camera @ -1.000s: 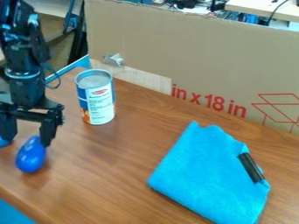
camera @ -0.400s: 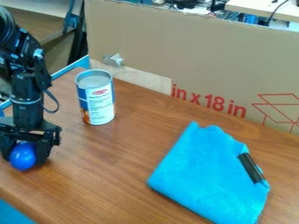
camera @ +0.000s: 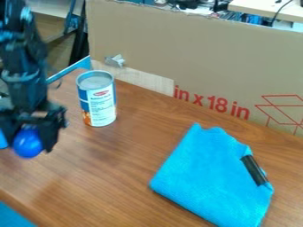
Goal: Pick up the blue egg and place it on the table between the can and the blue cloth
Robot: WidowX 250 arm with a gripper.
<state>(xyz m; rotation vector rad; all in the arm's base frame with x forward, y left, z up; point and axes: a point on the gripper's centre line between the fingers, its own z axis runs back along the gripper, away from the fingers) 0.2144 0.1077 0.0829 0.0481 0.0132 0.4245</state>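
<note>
At the left edge of the camera view, my gripper [camera: 27, 148] is shut on a smooth, deep-blue egg-like object [camera: 28, 142], holding it just above the brown wooden table. The fingers stand on either side of it and hide part of its upper half. To the right of the gripper and a little farther back, a can [camera: 96, 98] with a white and blue label stands upright. A bright blue cloth [camera: 207, 179] lies folded at the right, with a short black strip [camera: 254, 170] across its right edge.
A tall cardboard panel [camera: 195, 53] walls off the table's far side, with a crumpled silvery piece [camera: 114, 60] near its lower left. The wooden table's [camera: 127, 177] near edge slants across the lower left. Light blue shows at the left edge beside the gripper.
The gripper has closed around the blue object, which first lay tilted on the table, and has lifted it. The can and the cloth have kept their places.
</note>
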